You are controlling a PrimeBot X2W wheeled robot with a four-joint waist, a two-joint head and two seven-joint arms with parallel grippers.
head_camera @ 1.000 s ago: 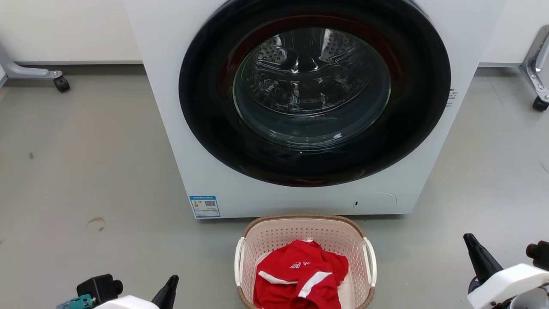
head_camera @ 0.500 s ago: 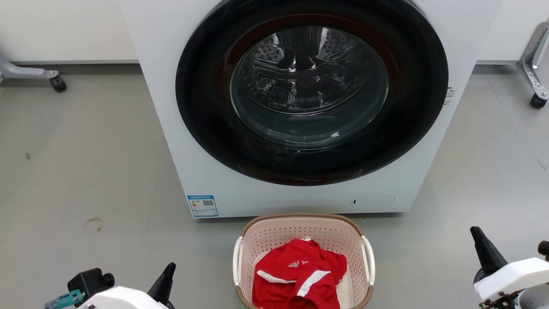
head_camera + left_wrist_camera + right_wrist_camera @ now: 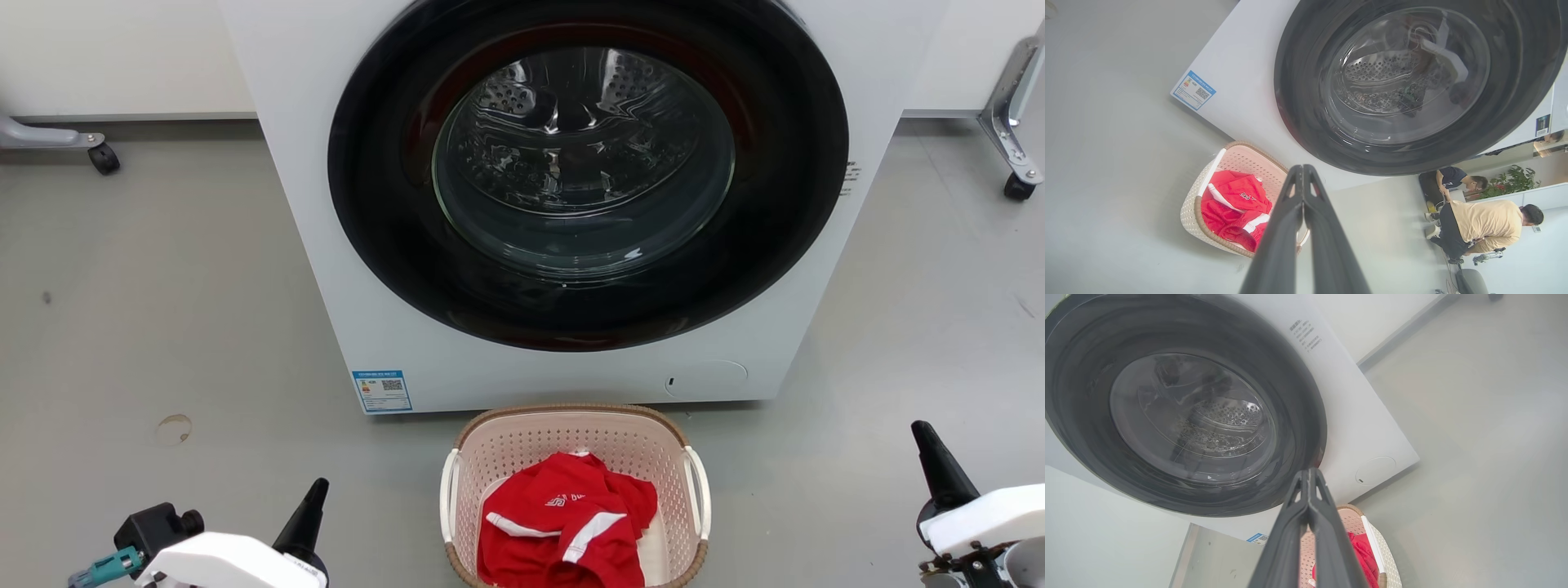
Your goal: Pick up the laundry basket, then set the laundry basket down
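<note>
Two grippers: the left gripper and the right gripper are hovering low at either side of the laundry basket, well apart from it.
Left fingers: pressing together at the tips, gripping nothing.
Right fingers: likewise pressing together, gripping nothing.
Basket: sitting upright on the floor, just in front of the washing machine.
Contents: a red garment with white stripes is lying crumpled inside.

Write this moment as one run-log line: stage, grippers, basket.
stage: before pickup | left gripper: shut, empty | right gripper: shut, empty | laundry basket: on floor by washing machine, holds red garment
</note>
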